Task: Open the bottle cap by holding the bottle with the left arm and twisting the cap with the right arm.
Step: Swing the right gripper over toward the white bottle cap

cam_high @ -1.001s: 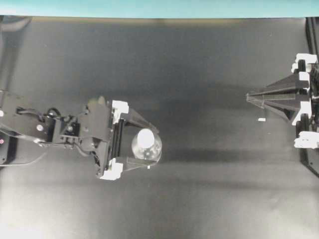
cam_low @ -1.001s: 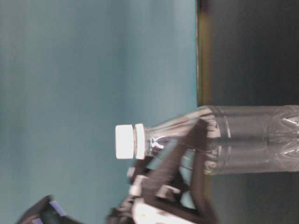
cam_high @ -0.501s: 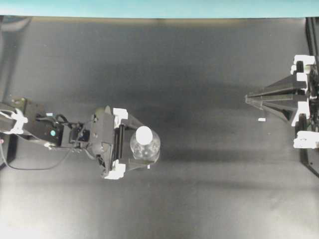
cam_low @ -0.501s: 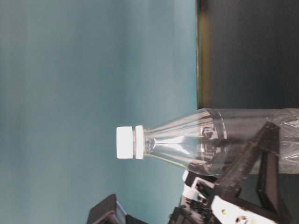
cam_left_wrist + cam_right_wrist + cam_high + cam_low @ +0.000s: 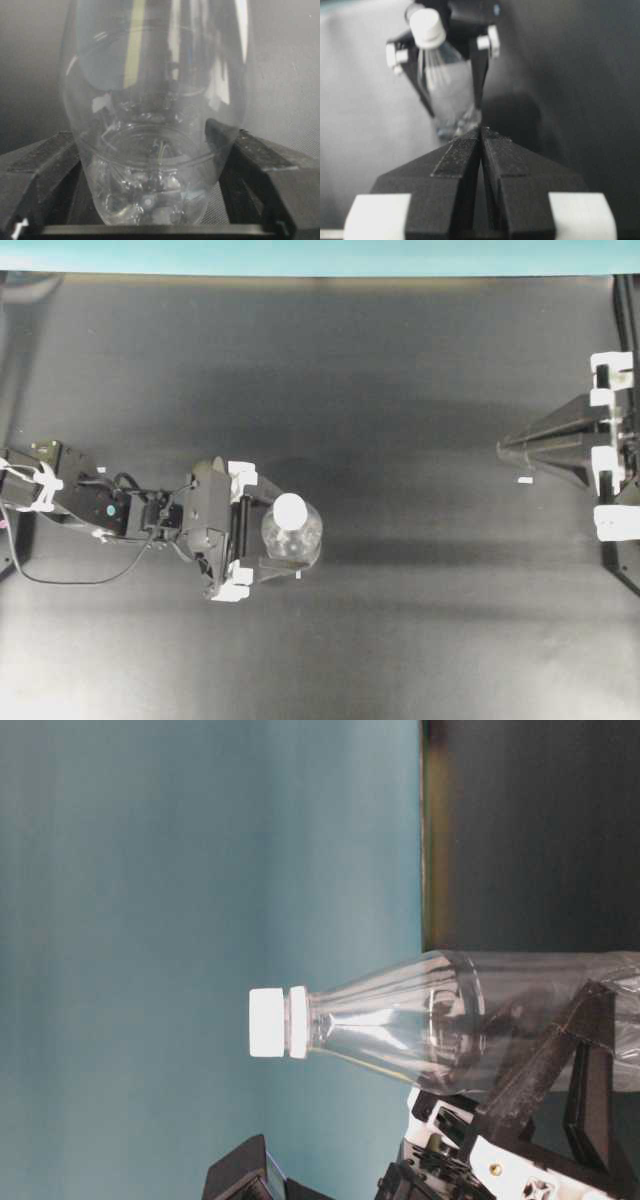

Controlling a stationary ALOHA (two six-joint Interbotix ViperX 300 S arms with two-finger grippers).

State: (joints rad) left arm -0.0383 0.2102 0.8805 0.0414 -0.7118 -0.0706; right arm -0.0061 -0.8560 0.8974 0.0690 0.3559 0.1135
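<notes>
Left claw [image 5: 285, 538] brackets the bottle [image 5: 292, 535] low on its body, one finger on each side. In the left wrist view the black pads sit right against the clear wall on both sides, but whether they are pressing or only flanking it I cannot tell; the jaws stand about bottle-wide. The bottle stands upright on the desk [image 5: 420, 360], its long axis vertical, with the white cap [image 5: 290, 510] on top and bare. From the table-level view the fingers cross the wide lower part, well below the shoulder, so the neck and cap are free of the left arm.

Right claw [image 5: 505, 448] is pinched together, its tips meeting, with nothing between them, as the right wrist view shows. It sits near the right edge of the desk, well apart from the bottle, pointing along the desk toward it. In its own camera the cap appears ahead and up to the left of the tips, with the left claw's fingers framing the bottle behind.

What the coming move seems to turn on: the cap lies straight across the desk from the right claw and on top of an upright axis, so that claw would likely need to part its jaws and arrive over the cap. The desk is dark, matte and flat, with only a small white speck [image 5: 525, 480] lying near the right claw. A teal wall backs the far edge.
</notes>
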